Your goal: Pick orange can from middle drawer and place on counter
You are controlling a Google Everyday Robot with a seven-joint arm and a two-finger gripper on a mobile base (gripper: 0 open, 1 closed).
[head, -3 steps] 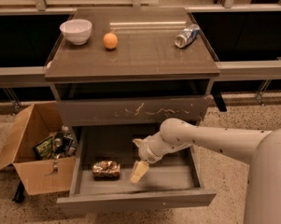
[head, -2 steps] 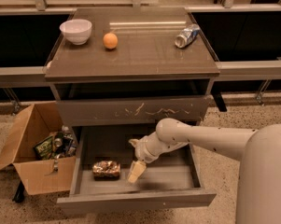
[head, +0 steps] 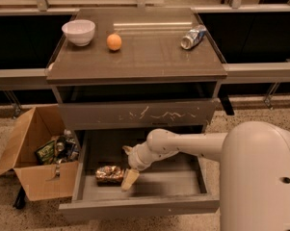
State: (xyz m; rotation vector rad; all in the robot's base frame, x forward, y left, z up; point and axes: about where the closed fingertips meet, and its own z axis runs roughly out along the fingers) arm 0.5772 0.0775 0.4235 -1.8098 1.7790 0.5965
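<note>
The orange can (head: 109, 173) lies on its side in the lower left of the frame, on the smooth grey floor of the pulled-out middle drawer (head: 183, 189). It is small and shiny, mottled with copper, gold and brown, and looks somewhat crumpled. It sits towards the left part of the shallow tray, clear of the walls.

Just to its right is the gripper (head: 128, 165), at the end of a rounded cream-white arm (head: 192, 146) that reaches in from the lower right. Its two pale fingers are spread wide: one points down towards the drawer floor just beside the can's right end, and the other shows as a short stub higher up. The can is not between them. Whether the lower finger touches the can cannot be told.

Above the open drawer is a closed drawer front (head: 135, 114) with white scratch marks. Higher still is the counter (head: 149, 57), glossy and dark grey-brown. On it stand a white bowl (head: 79, 32) at upper left and a round orange (head: 114, 42) near it. A silver-and-blue can (head: 192, 36) lies on its side at upper right.

An open cardboard box (head: 33, 167) holding packets and cans sits on the speckled floor at left.
</note>
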